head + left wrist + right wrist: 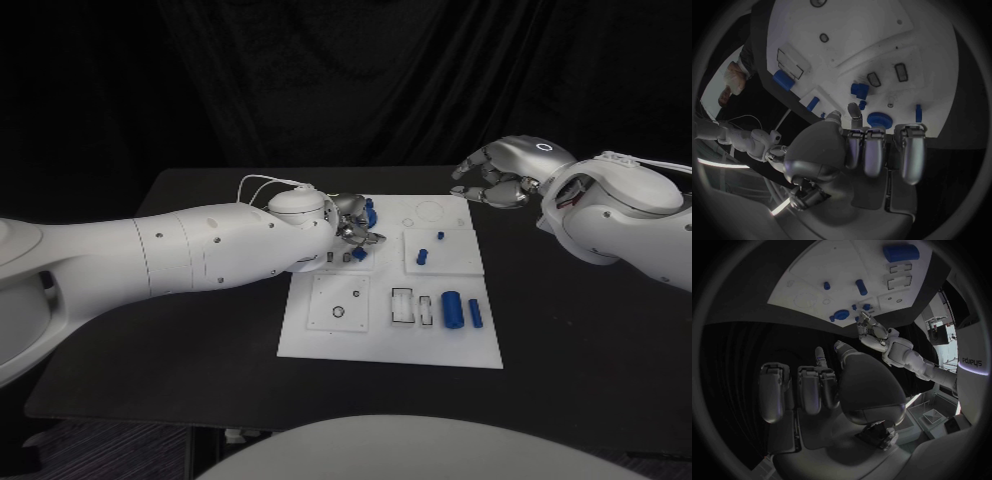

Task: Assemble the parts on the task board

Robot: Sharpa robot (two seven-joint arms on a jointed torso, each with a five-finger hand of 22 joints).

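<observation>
A black table (173, 360) stands before a dark curtained backdrop, and the flat white task board (378, 345) lies in its middle. In the board's nearer half, a wide blue cylinder part (451, 309) and a slimmer blue rod part (475, 313) lie side by side, just beside two rectangular recesses. Further back, a short blue peg (421, 256) and a smaller blue stub (440, 236) are on a raised white block. A round blue disc part (877, 120) sits near the far left corner, close to a blocky blue piece (858, 90).

The left hand (351, 229) reaches over the board's far left area. Its fingers (855, 114) point down beside the blue pieces; they may be pinching a small one, but the contact is too hidden to tell.

The right hand (499, 174) hovers above the table off the board's far right corner, its fingers (807, 390) loosely curled and apart, holding nothing.
</observation>
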